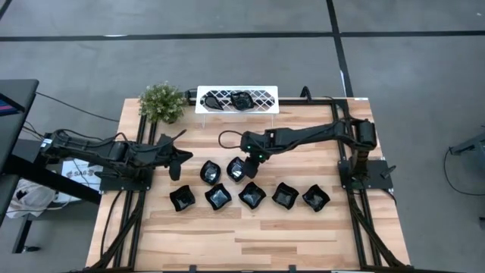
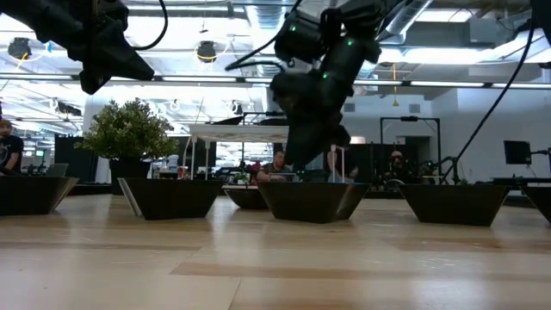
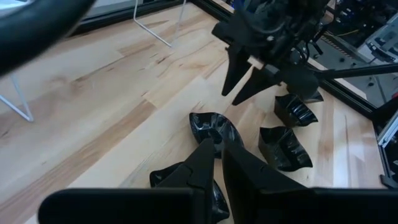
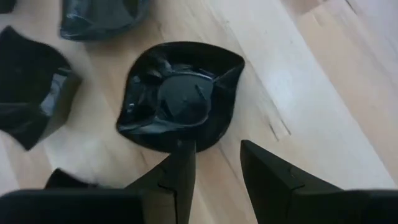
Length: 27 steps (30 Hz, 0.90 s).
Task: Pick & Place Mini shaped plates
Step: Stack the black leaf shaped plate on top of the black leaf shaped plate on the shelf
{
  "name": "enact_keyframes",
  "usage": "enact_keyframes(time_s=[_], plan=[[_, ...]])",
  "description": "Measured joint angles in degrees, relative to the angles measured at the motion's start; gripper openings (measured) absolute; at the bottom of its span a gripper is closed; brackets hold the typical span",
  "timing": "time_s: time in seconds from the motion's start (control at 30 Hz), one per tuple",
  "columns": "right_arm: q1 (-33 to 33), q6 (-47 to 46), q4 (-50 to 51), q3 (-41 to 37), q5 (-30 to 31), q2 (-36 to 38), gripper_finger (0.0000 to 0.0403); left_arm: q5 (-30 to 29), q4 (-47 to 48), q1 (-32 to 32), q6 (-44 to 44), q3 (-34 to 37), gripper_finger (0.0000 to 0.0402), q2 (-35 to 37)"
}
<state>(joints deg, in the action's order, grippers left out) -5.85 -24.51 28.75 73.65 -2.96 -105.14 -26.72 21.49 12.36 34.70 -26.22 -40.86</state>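
Nearest the front of the wooden table, five wavy-edged square plates are sitting in a row, spaced apart, all resting flat on the boards. Just behind that row two rounded leaf-like plates are lying side by side: one toward the left arm, the other directly under the right gripper.

The right gripper is hanging over that second leaf-like plate with its fingers spread apart and nothing between them; in the right wrist view the plate is sitting on the wood just past the fingertips, and it seems the fingers are clear of its rim, though the angle makes this hard to judge.

The left gripper is hovering above the table's left side, well apart from the plates, its fingers pressed nearly together and holding nothing.

Farther back, the white lattice rack is standing at the table's far edge with two more black plates lying on top. A small green potted plant is standing just beside the rack.
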Motion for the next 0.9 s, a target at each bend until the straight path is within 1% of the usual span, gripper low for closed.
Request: enact_keyframes(time_s=[0.1, 0.2, 0.27, 0.57, 0.7, 0.83, 0.9], plan=[[-0.7, -1.9, -2.0, 0.0, -0.9, -1.3, 0.0126, 0.0, 0.2, 0.0, 0.0, 0.0, 0.0033, 0.0], [-1.4, -2.1, -3.5, 0.0, -3.9, -2.3, 0.0132, 0.2, 0.2, 0.0, 0.0, 0.0, 0.0033, 0.0], [-1.6, -2.1, -4.8, 0.0, -4.9, -3.3, 0.0137, 0.2, 0.2, 0.0, 0.0, 0.0, 0.0033, 0.0], [-1.8, -2.1, -5.2, 0.0, -4.7, -4.0, 0.0164, 0.2, 0.7, 0.0, 0.0, 0.0, 0.0033, 0.0], [-1.8, -2.1, -3.8, 0.0, -4.4, -4.0, 0.0174, 0.2, 0.8, 0.0, 0.0, 0.0, 0.0033, 0.0], [-1.7, -2.9, -1.8, -0.2, -4.5, -6.0, 0.018, 0.2, 0.8, 0.0, 0.0, 0.0, 0.0033, 0.0], [-1.6, -4.2, -3.1, 0.0, -4.4, -6.8, 0.0183, 0.2, 0.8, 0.0, -0.1, 0.0, 0.0033, 0.0]])
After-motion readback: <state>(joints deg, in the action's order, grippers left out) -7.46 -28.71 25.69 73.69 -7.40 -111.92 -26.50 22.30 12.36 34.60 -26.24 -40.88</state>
